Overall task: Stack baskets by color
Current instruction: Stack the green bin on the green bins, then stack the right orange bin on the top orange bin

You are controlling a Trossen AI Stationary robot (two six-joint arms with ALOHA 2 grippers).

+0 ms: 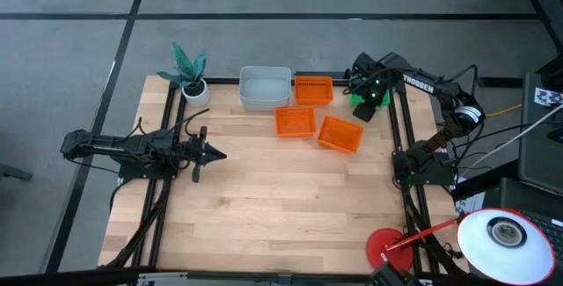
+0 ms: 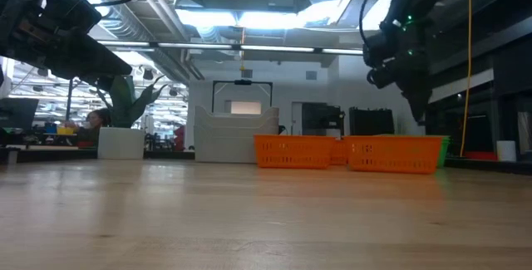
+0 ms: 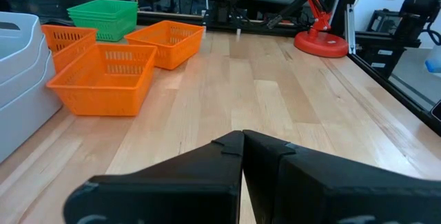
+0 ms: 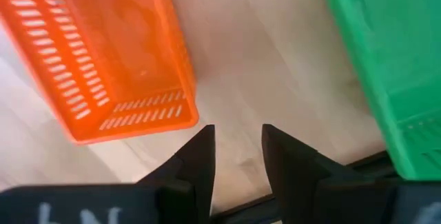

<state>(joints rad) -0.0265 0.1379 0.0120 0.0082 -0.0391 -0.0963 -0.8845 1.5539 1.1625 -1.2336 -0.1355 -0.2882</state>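
With its jaws spread and empty, the right gripper (image 4: pixel 236 148) hangs over the desk's far right corner between an orange basket (image 4: pixel 103 52) and the green stack (image 4: pixel 389 58), so a careless descent could clip either rim and skew it.

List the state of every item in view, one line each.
Grey baskets: nested in one stack, upright, at the table's far edge.
Green baskets: stacked, under the right arm.
Orange baskets: three, upright, separate, not stacked.
Potted plant: upright, far left corner.
Left end effector: shut, empty, parked at the left side.
Right end effector: open, empty, hanging above the table between an orange and the green baskets.
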